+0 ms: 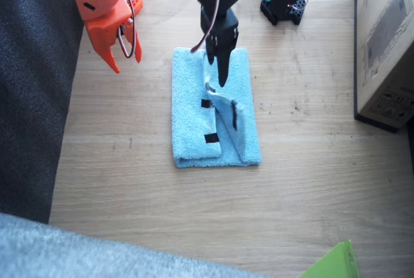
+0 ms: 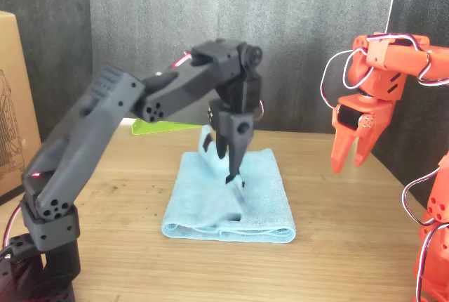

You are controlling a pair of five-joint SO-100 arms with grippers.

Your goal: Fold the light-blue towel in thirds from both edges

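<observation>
While the light-blue towel (image 1: 213,106) lies mid-table with one taped edge folded over, I see my left gripper (image 1: 222,79) at the other edge's raised flap, fingers seemingly apart, though the angle is poor. My right gripper (image 1: 127,56) hangs with fingers apart, off the towel's far corner. Bare table (image 1: 310,161) surrounds the towel; a cardboard box (image 1: 388,39) bounds one side.
</observation>
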